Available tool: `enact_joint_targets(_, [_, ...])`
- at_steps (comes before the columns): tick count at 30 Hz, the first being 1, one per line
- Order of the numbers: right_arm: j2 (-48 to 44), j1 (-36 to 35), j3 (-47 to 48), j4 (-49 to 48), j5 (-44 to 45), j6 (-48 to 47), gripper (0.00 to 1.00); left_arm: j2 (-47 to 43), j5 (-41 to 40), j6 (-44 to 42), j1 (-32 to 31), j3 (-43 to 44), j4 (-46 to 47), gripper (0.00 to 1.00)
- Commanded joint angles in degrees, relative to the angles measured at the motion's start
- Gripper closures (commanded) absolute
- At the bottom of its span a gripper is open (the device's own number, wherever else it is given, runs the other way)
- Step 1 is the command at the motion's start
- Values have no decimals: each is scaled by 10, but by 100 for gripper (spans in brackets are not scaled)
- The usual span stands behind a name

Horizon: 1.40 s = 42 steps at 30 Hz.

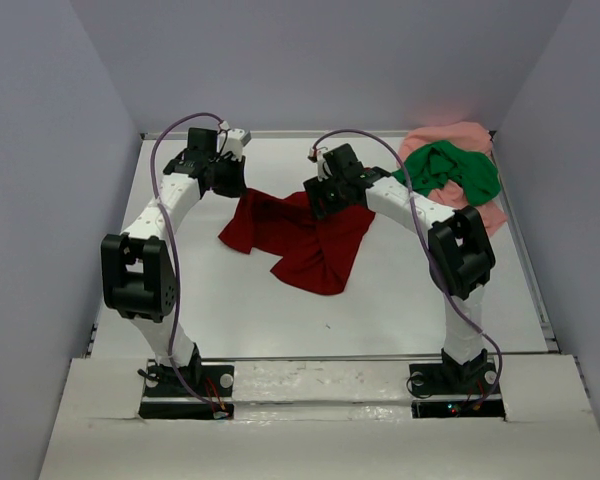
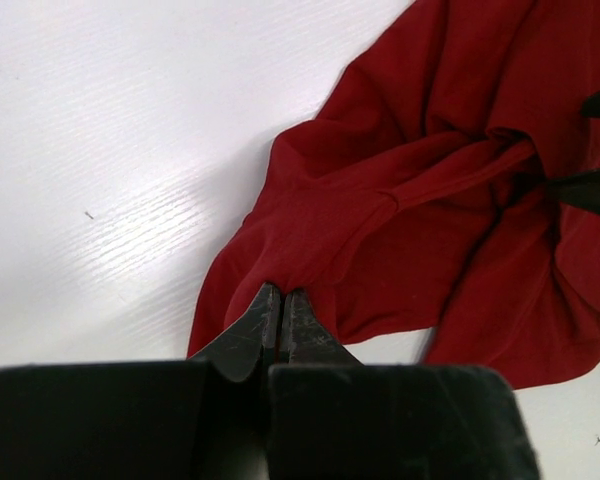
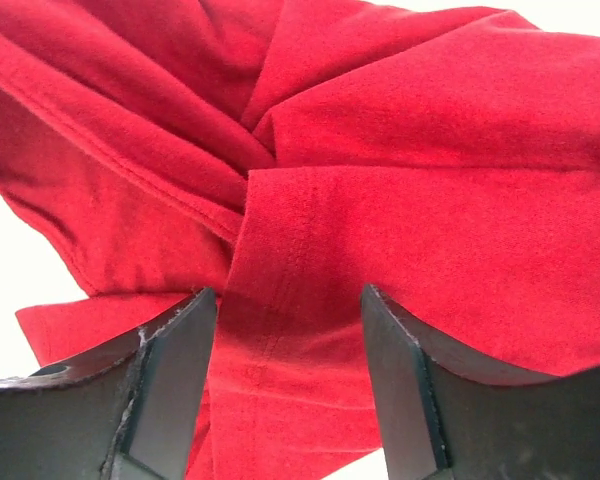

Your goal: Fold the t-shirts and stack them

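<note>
The dark red t-shirt lies crumpled in the middle of the white table. My left gripper is shut on its upper left edge; in the left wrist view the gripper pinches a fold of the red cloth. My right gripper hovers low over the shirt's top right part. Seen from the right wrist, it stands open, its fingers either side of a seamed fold of the red cloth. The green t-shirt lies bunched on the salmon pink t-shirt at the back right.
Grey walls enclose the table on three sides. The table's raised right edge runs just beside the pink and green pile. Both arm bases sit at the near edge.
</note>
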<state>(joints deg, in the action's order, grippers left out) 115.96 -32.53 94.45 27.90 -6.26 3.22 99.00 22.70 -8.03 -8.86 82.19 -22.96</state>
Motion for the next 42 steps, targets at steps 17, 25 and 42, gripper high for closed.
enact_joint_targets(17, [23, 3, 4, 0, 2, -3, 100, -45, 8, 5, 4, -1, 9, 100])
enact_joint_targets(25, [-55, 9, 34, -24, 47, -45, 100, -54, -37, 4, 28, 15, 37, 100])
enact_joint_targets(42, [-127, 216, 238, -4, 36, -34, 100, -23, -130, 36, 115, 238, 48, 100])
